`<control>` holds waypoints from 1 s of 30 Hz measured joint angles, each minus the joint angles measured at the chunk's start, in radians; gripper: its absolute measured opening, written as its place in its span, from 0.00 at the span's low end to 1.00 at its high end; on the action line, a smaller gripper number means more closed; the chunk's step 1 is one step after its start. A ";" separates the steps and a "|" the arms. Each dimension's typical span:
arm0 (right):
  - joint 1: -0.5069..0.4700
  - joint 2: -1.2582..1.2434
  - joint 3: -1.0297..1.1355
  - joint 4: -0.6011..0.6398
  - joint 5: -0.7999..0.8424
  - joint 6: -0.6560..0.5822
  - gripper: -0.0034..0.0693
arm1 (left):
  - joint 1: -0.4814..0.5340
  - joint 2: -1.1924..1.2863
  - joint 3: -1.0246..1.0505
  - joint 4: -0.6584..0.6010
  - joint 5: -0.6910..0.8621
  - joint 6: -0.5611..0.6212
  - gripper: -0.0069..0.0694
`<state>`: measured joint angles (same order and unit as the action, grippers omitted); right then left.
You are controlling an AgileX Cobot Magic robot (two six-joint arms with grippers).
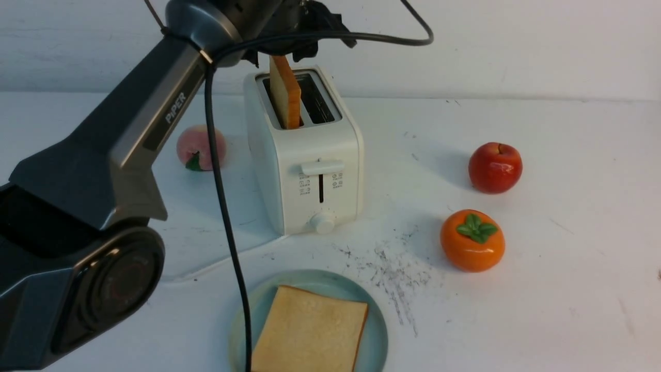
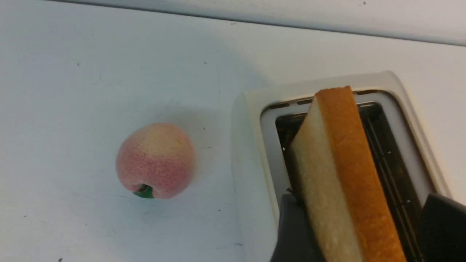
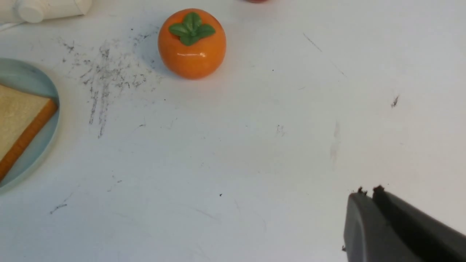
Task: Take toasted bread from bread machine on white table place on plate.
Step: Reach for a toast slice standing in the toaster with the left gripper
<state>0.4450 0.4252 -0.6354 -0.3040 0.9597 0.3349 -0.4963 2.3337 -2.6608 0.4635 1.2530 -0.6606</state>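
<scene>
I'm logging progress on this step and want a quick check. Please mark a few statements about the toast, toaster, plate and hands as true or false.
1. A toast slice lies flat on the plate. True.
2. The toaster holds two slices. False: one standing slice sits in a slot and the other slot is empty.
3. The left hand is open, straddling the standing slice. True.
4. The right hand grips the orange fruit. False: it is shut on nothing, apart from the fruit.
</scene>
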 joint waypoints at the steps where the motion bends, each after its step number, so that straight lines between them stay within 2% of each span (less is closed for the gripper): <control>1: 0.000 0.000 0.000 0.000 0.001 0.000 0.09 | 0.000 0.003 0.000 0.009 0.000 0.000 0.66; 19: 0.000 0.000 0.000 -0.001 0.003 0.000 0.11 | 0.000 0.023 0.000 0.033 0.000 -0.001 0.66; 30: 0.000 0.000 0.000 -0.001 0.002 0.000 0.12 | 0.000 0.053 -0.002 0.035 -0.028 -0.128 0.66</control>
<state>0.4450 0.4252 -0.6354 -0.3052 0.9617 0.3349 -0.4963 2.3864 -2.6626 0.4981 1.2251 -0.7887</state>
